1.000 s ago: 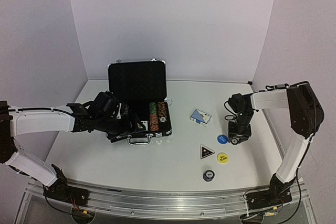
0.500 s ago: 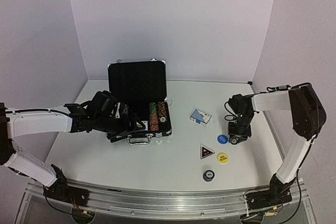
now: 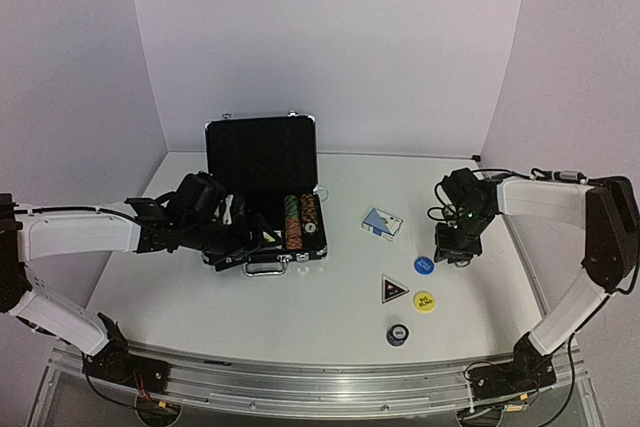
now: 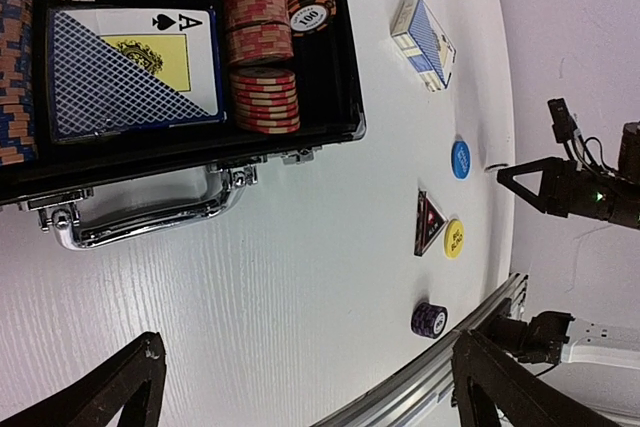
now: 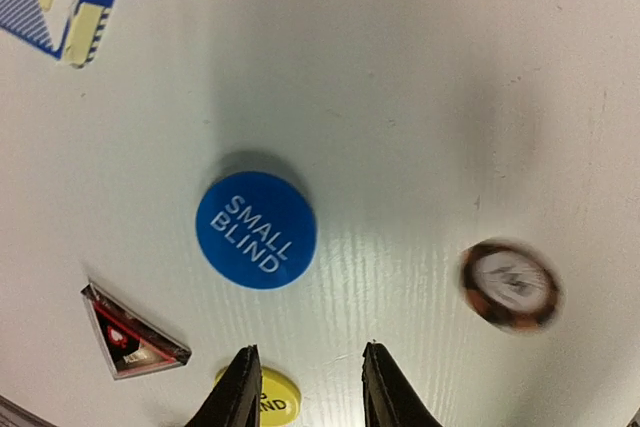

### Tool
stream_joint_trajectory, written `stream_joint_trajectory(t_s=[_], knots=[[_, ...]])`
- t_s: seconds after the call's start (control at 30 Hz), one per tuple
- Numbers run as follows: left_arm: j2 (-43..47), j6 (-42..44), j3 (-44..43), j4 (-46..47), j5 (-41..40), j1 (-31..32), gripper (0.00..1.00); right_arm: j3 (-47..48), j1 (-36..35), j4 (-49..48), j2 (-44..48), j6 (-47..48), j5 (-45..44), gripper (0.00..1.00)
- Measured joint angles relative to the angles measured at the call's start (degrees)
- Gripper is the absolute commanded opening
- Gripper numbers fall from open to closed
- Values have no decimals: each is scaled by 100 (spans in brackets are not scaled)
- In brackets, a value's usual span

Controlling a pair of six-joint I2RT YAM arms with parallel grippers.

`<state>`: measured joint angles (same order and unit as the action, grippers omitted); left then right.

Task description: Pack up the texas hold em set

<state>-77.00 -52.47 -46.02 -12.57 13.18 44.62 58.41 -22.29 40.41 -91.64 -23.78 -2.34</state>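
The black case (image 3: 262,152) stands open with striped chips (image 4: 262,47) and a blue card deck (image 4: 130,72) inside. My left gripper (image 4: 310,387) hangs wide open over the table by the case's handle, holding nothing. On the table right of the case lie a second deck (image 3: 381,224), the blue button (image 5: 256,230), the yellow button (image 3: 424,301) and the black triangular marker (image 3: 393,290). My right gripper (image 5: 310,387) is just beyond the blue button, its jaws a little apart with nothing between them. A blurred brown chip (image 5: 510,285) shows right of its fingers.
A short stack of purple chips (image 3: 397,334) stands near the front rail (image 3: 320,377). White walls close in the table on three sides. The right arm's cable (image 3: 440,209) hangs beside its wrist.
My right gripper has narrowed its jaws and risen from beside the blue button, with the forearm swinging back. The left arm has not moved.
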Motion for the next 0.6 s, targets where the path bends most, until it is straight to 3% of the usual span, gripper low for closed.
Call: stream_joint_trajectory(t_s=[0.1, 0.3, 0.47, 0.6], knots=[[-242, 3, -63, 157, 191, 0, 100, 27, -341, 29, 86, 84, 173, 29], [-874, 57, -479, 412, 589, 0, 100, 219, -828, 142, 149, 212, 39, 62], [-910, 133, -498, 428, 727, 0, 100, 277, -13, 194, 166, 21, -357, 81], [-906, 148, -477, 445, 753, 0, 100, 275, 914, 222, 128, -99, -664, 85]])
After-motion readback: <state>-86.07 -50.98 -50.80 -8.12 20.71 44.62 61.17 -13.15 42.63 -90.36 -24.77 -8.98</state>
